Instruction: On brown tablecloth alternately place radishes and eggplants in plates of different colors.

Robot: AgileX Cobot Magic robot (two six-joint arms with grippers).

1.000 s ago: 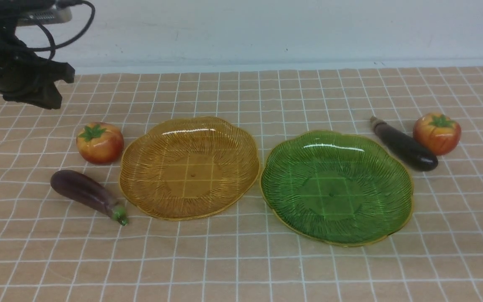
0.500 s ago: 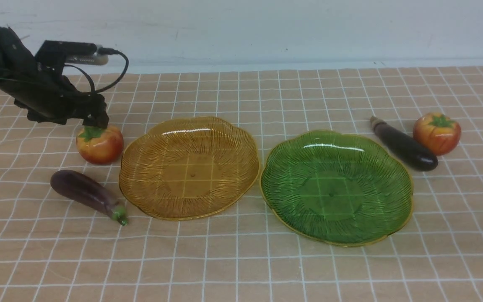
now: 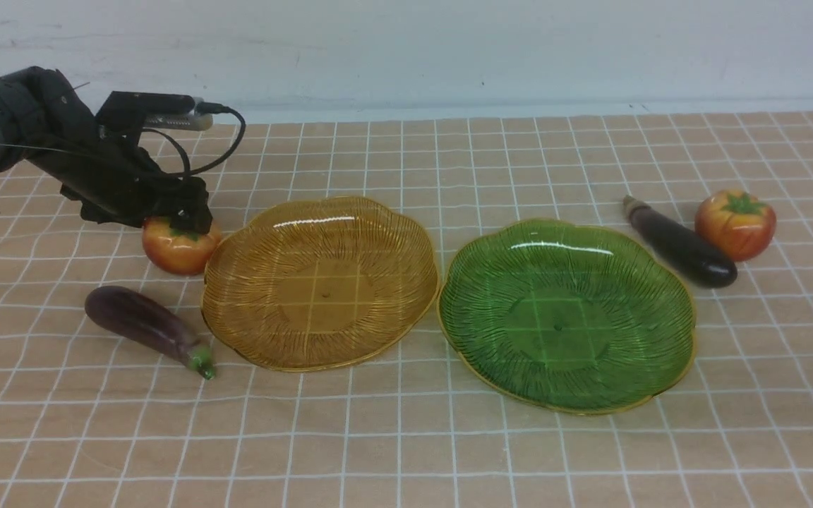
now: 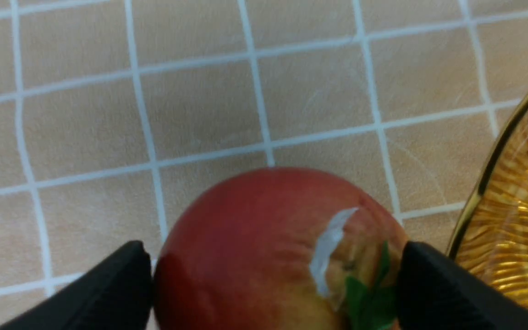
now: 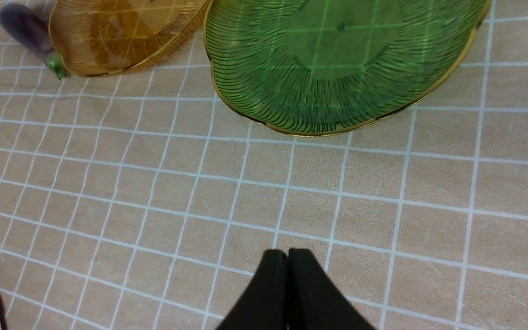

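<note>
the left gripper has come down over the near-left tomato-like radish, nudging it toward the amber plate; its wide-spread jaws straddle the fruit, a firm grip unproven. the right gripper is closed. both plates lack produce, so this looks like the first pick.

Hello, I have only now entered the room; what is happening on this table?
The robot's left gripper is open around the left tomato-like toy radish, one finger on each side, beside the amber plate. The right gripper is shut and holds nothing. Both plates are empty; the purple eggplant, the near-black eggplant and the other radish lie on the tablecloth.
</note>
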